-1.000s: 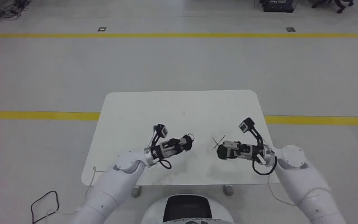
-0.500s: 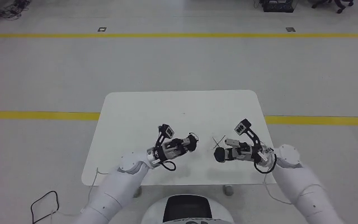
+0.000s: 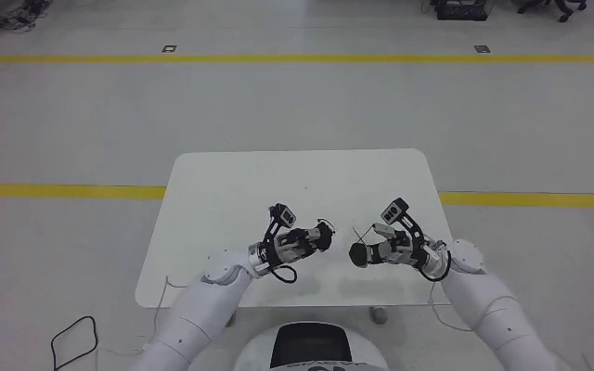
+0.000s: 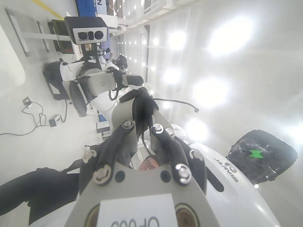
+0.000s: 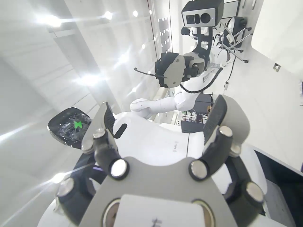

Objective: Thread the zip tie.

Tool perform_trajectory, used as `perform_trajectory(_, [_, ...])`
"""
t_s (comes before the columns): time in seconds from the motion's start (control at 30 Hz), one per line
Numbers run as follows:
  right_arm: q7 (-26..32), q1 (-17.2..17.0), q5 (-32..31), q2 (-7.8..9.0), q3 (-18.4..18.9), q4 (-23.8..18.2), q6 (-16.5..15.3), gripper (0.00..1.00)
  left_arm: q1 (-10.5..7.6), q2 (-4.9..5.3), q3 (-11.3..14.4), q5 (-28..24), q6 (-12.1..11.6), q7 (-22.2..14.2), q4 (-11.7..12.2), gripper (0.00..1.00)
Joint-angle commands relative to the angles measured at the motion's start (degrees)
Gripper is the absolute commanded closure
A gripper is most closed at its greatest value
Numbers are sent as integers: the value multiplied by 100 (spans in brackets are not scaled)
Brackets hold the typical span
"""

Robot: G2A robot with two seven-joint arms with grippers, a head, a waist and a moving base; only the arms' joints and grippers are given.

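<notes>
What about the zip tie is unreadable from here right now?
- Left wrist view: zip tie grip point, hidden between the left pincer fingers.
- Top view: tie's head and tail, too small to tell apart.
- Top view: thin dark strands by the right pincer, too small to identify.

A white table (image 3: 278,172) with rounded corners stands on a pale grey floor (image 3: 297,102) crossed by 2 stripes, a far yellow line (image 3: 278,58) well beyond it and a near yellow line (image 3: 74,191) passing under it. 2 small dark floor plates (image 3: 169,48) lie just past the far yellow line, and a black cable (image 3: 74,336) loops on the floor
</notes>
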Motion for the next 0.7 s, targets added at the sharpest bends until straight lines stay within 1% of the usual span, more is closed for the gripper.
perform_trajectory(0.0, [-82, -14, 9, -6, -10, -28, 27, 0, 32, -19, 109, -157, 66, 25, -45, 100])
perform_trajectory(0.07, [-183, -54, 118, -30, -60, -119, 140, 0, 35, -46, 186, -368, -35, -5, 15, 100])
perform_trajectory(0.17, [-71, -74, 679, -100, -125, -82, 272, 0, -25, -107, 255, -714, -35, -149, 172, 100])
perform_trajectory(0.23, [-23, -26, 905, -151, -186, 28, 269, 0, -71, -164, 279, -936, -35, -249, 323, 100])
perform_trajectory(0.3, [-42, 14, 1017, -192, -245, 101, 251, 0, -114, -215, 242, -925, -35, -182, 415, 100])
perform_trajectory(0.33, [-42, 14, 1017, -192, -245, 101, 251, 0, -130, -247, 172, -895, -35, -184, 379, 100])
perform_trajectory(0.53, [-42, 14, 1017, -192, -245, 101, 251, 0, -130, -247, 172, -895, -35, -184, 379, 100])
perform_trajectory(0.6, [-154, -16, 1036, -204, -242, 7, 207, 0, -86, -258, 221, -1012, 33, -104, 304, 100])
perform_trajectory(0.67, [-166, -85, 1080, -217, -228, -81, 161, 0, -52, -273, 302, -1122, 15, -146, 306, 100])
